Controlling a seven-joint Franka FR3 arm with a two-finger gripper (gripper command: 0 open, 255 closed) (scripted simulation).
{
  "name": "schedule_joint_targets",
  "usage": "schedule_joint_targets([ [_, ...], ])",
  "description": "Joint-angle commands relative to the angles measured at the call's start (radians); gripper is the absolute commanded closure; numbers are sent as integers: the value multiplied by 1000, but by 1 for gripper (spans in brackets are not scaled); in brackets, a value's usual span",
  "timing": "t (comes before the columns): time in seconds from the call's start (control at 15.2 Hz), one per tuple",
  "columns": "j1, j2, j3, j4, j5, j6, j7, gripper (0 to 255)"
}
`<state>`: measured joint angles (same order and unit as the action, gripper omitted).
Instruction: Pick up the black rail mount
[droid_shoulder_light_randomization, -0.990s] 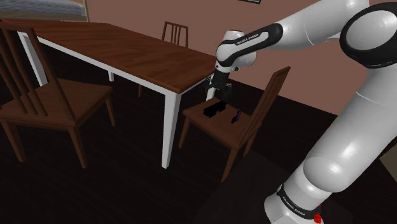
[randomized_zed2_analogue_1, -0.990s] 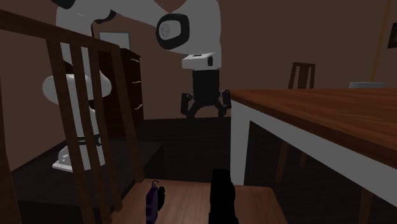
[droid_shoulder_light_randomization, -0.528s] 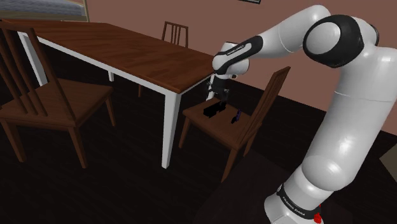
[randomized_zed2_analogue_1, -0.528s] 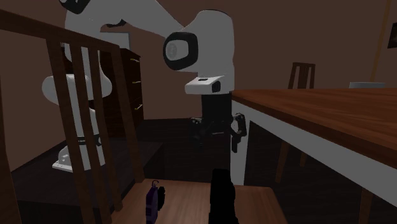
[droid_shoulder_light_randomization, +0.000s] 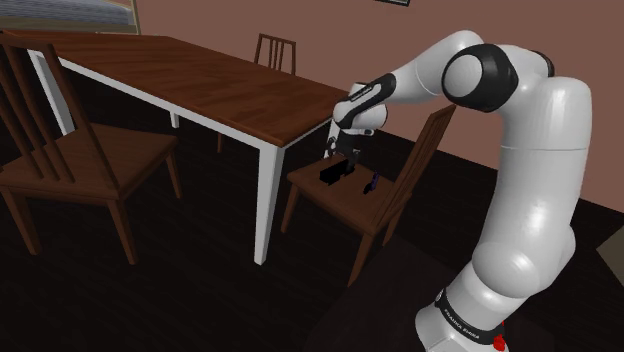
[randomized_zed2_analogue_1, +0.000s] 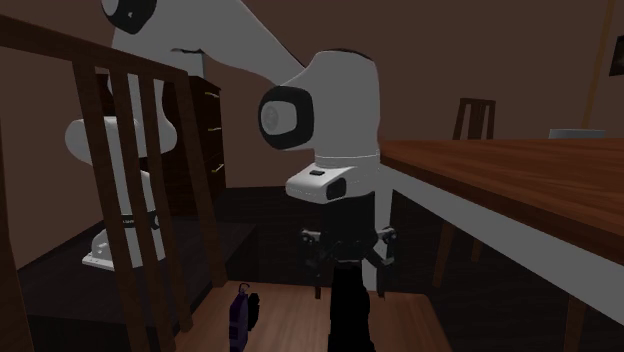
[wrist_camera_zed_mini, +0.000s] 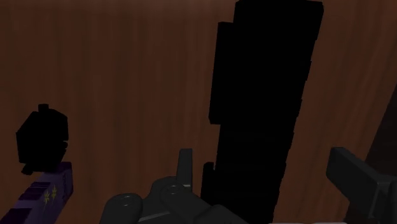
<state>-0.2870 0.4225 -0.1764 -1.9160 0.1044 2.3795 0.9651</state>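
Note:
The black rail mount (droid_shoulder_light_randomization: 335, 172) is a long black block lying on the brown seat of a wooden chair (droid_shoulder_light_randomization: 345, 200). My black gripper (droid_shoulder_light_randomization: 340, 156) hangs open just above it, pointing down. In the second exterior view the gripper (randomized_zed2_analogue_1: 349, 285) has a finger on each side of the top of the rail mount (randomized_zed2_analogue_1: 350, 315). In the wrist view the rail mount (wrist_camera_zed_mini: 264, 102) runs away from between the spread fingers of the gripper (wrist_camera_zed_mini: 270, 184), neither pad visibly touching it.
A small purple object (droid_shoulder_light_randomization: 371, 183) (randomized_zed2_analogue_1: 240, 315) (wrist_camera_zed_mini: 44, 191) lies on the same seat beside the mount. The chair's slatted back (droid_shoulder_light_randomization: 425, 150) rises behind it. A brown table (droid_shoulder_light_randomization: 200, 80) on white legs (droid_shoulder_light_randomization: 265, 200) stands close by. Another chair (droid_shoulder_light_randomization: 60, 160) stands at the shoulder view's left.
The gripper has come down from well above the seat to the rail mount, and its fingers now flank the mount. The mount and the purple object have not moved.

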Motion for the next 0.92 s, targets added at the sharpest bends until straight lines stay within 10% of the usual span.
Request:
schedule_joint_targets([
  [0.0,-3,20,1,-3,6,23,0,0],
  [0.4,-8,62,8,-8,17,69,-7,0],
  [0.46,-7,63,9,-9,17,71,-6,255],
  [0.86,-8,63,8,-8,17,70,-7,255],
])
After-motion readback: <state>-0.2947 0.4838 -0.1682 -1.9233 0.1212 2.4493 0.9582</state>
